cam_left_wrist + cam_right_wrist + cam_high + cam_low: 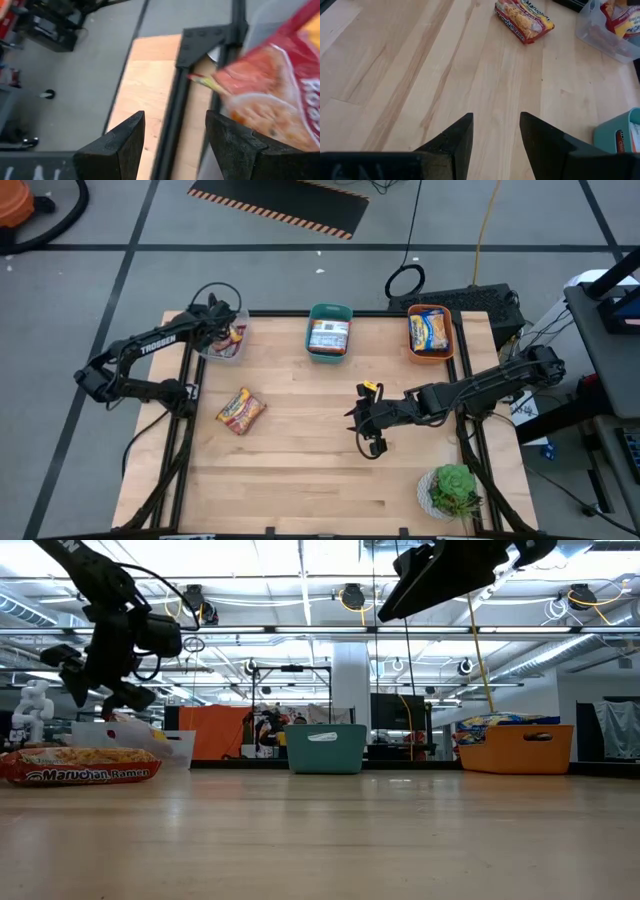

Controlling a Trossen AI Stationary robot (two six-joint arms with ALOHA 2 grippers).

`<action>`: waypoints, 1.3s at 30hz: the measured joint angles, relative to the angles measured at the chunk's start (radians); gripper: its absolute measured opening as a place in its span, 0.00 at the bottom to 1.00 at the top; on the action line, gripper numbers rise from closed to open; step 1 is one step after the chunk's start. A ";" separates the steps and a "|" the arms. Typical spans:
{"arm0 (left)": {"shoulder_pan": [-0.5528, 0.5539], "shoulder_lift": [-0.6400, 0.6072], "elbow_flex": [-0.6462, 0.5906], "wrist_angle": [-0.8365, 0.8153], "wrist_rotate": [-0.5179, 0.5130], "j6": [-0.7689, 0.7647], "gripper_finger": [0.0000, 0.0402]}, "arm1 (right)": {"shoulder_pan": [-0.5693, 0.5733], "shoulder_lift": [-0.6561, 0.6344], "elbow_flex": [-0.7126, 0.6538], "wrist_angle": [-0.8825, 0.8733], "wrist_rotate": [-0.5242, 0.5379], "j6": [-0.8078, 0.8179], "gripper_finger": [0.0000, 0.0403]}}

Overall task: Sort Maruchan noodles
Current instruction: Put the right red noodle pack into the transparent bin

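One red-orange Maruchan packet (240, 410) lies flat on the table's left half, also seen in the low view (80, 765) and the right wrist view (524, 19). A red-pink packet (270, 100) sits in the clear bin (225, 340) at the far left corner. My left gripper (215, 320) hovers open at that bin's outer edge, with nothing between its fingers (120, 145). A teal bin (329, 330) and an orange bin (430, 330) each hold a packet. My right gripper (368, 428) hangs open above the table's middle, fingers (457, 137) empty.
The three bins stand along the table's far edge. A green potted plant (455, 490) sits at the near right corner. Bare wood (420, 75) spreads between my right gripper and the loose packet. The black table frame (172, 125) runs under my left gripper.
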 joint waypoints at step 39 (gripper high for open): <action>-0.162 0.000 0.000 0.198 0.151 0.070 0.54 | -0.001 0.000 0.000 0.029 0.001 -0.033 0.39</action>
